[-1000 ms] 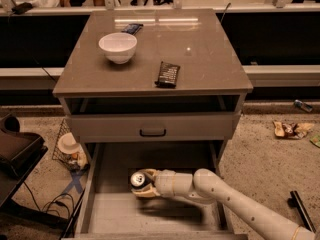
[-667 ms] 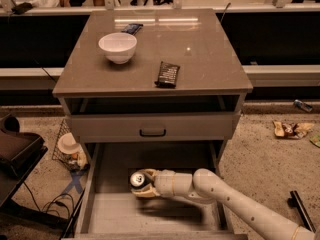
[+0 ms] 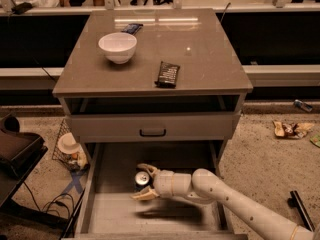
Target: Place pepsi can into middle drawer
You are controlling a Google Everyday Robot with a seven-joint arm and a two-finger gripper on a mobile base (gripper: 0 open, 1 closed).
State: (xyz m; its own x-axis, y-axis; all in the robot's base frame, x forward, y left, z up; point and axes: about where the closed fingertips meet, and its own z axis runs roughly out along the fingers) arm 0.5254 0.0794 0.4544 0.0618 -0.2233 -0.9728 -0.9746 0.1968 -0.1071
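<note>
pincer [image 3: 142, 183] down in the open middle drawer [image 3: 112, 211], left of centre | open around the pepsi can [image 3: 142, 178], silver top up | bowl [image 3: 117, 46] on table [image 3: 210, 59]

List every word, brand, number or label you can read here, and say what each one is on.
No text is legible anywhere.
pepsi can, at the claw inside the middle drawer: mainly its silver top shows, no logo readable.
snack bar on the cabinet top: print too blurred.
packet behind the bowl: too blurred.
wrappers on the floor: too small.
</note>
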